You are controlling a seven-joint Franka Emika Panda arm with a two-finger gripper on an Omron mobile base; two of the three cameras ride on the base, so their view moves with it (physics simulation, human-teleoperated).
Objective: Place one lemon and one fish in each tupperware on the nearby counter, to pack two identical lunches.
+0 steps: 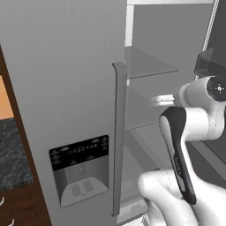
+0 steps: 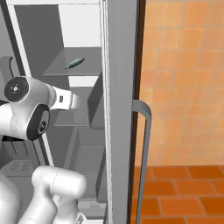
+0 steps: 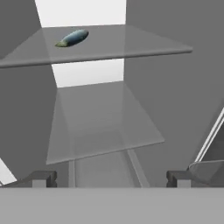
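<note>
Fish: lying on the far upper fridge shelf, left side; probably light, slick, slightly soft, best pinched across mid-body. Tool: hovering below it, spread fully wide, carrying nothing.

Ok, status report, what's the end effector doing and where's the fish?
End effector open, empty, in front of the fridge. Fish lying on the upper glass shelf, above and beyond the fingertips. Nothing between them.
</note>
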